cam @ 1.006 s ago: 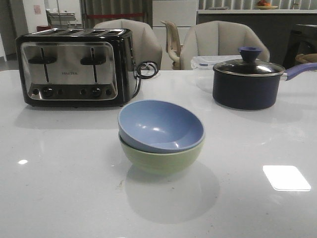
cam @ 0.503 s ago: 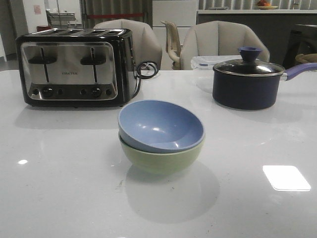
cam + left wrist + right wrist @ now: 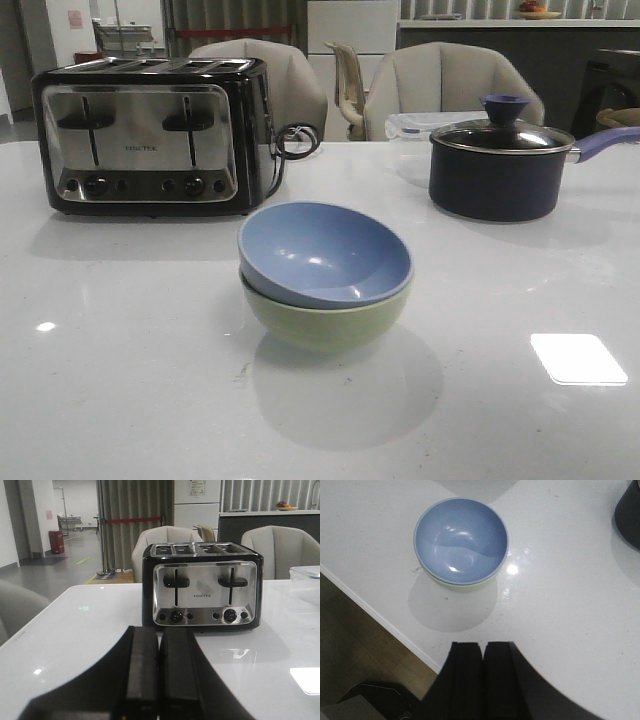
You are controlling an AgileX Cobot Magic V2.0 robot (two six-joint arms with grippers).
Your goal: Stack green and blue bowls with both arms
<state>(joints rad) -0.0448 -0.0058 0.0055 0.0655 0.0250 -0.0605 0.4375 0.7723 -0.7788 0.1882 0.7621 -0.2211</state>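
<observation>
- Blue bowl [image 3: 322,250] sits inside the green bowl [image 3: 325,318], and the two make one stack in the middle of the front picture.
- In the front picture the stack rests on the white tabletop [image 3: 120,380], with its soft shadow on the tabletop below it.
- A shiny four-slot toaster [image 3: 150,135] stands at the upper left of the front picture, well apart from the bowls.
- A dark saucepan [image 3: 495,170] with a glass lid and a blue knob stands at the upper right, also well apart from the bowls.
- The left pincer [image 3: 160,680] fills the bottom middle of the left wrist picture. Its two black fingers are pressed together and hold nothing. The toaster is in the middle of that picture.
- The right pincer [image 3: 482,680] is at the bottom middle of the right wrist picture. Its fingers are pressed together too, with nothing between them. The bowl stack lies at the upper left of that picture, apart from the pincer.
</observation>
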